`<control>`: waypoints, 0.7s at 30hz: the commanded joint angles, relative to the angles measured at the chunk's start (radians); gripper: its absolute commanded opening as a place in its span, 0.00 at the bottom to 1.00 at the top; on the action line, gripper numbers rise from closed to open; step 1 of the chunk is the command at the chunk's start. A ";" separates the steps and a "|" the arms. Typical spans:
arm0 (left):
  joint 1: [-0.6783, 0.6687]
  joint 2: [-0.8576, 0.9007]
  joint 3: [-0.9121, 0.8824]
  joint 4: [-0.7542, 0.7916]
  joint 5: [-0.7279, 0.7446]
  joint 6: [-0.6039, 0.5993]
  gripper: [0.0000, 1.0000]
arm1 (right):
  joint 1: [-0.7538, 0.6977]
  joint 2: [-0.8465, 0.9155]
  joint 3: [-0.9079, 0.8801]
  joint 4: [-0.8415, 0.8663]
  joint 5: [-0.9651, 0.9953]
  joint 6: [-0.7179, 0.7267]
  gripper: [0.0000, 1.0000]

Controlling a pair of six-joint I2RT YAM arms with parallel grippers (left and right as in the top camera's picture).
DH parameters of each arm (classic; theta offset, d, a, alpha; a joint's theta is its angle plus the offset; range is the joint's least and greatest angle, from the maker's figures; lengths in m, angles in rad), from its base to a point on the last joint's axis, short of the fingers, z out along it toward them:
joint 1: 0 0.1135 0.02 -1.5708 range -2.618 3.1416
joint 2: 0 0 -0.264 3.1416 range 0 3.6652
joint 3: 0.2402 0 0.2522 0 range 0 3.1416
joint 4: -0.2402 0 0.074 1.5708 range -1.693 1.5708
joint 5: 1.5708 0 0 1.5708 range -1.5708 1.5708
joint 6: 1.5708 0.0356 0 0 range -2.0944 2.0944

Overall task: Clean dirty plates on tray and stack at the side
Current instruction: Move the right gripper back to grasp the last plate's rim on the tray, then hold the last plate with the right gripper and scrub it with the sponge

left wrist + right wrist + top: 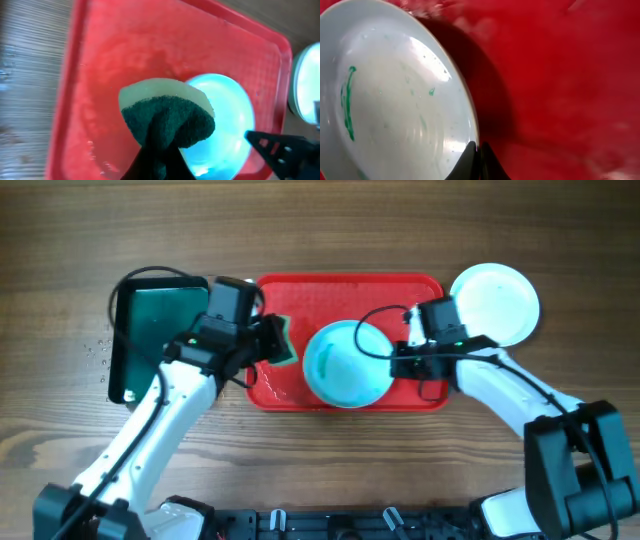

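A pale turquoise plate lies on the red tray. My right gripper is shut on its right rim; in the right wrist view the plate carries a green smear and my fingers pinch its edge. My left gripper is shut on a green and yellow sponge just left of the plate; in the left wrist view the sponge hangs over the plate and the tray. Another plate sits on the table to the right of the tray.
A dark green black-rimmed tray lies to the left of the red tray, partly under my left arm. The wooden table surrounds both trays.
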 commanded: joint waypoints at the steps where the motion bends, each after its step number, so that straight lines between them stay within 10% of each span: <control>1: -0.054 0.088 -0.005 0.033 0.011 0.004 0.04 | 0.100 -0.005 -0.002 0.035 -0.027 0.126 0.04; 21: -0.174 0.378 -0.005 0.233 0.012 0.004 0.04 | 0.240 0.007 -0.002 0.155 0.311 0.328 0.04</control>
